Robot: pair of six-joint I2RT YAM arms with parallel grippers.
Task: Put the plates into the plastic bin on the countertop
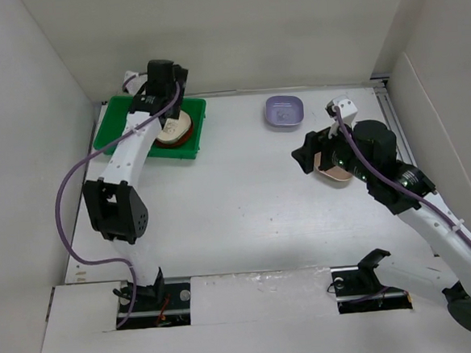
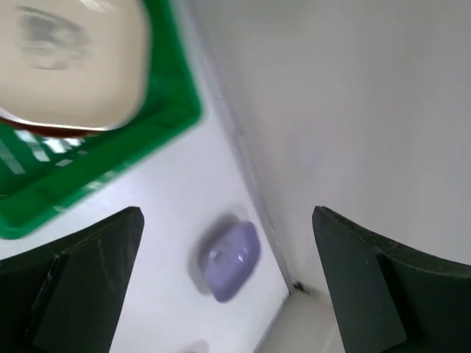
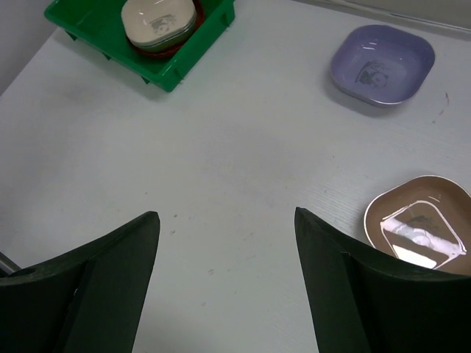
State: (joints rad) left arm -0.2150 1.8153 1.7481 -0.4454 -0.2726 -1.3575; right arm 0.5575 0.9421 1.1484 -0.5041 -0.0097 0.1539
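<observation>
The white tabletop [image 1: 246, 216] fills the space between the walls. At its far left corner sits the green plastic bin [image 1: 112, 119]. The left hand [image 2: 227, 213] hangs over the bin's right part with its two fingers spread wide and nothing between them (released, holding no dish). The right hand [image 3: 227, 215] hovers over the right half of the tabletop, also spread and empty.

Inside the bin is a stack of dishes. A cream plate [image 1: 170, 131] lies on top and the rim of a red plate [image 3: 168, 50] shows below it; how many lie between them I cannot tell. A lavender plate [image 1: 283, 111] rests on the bare tabletop near the back wall [image 1: 225, 32], well apart from the bin. A tan-pink plate [image 3: 417, 226] lies flat on the tabletop just beside the right hand's outer finger, outside its grasp.
</observation>
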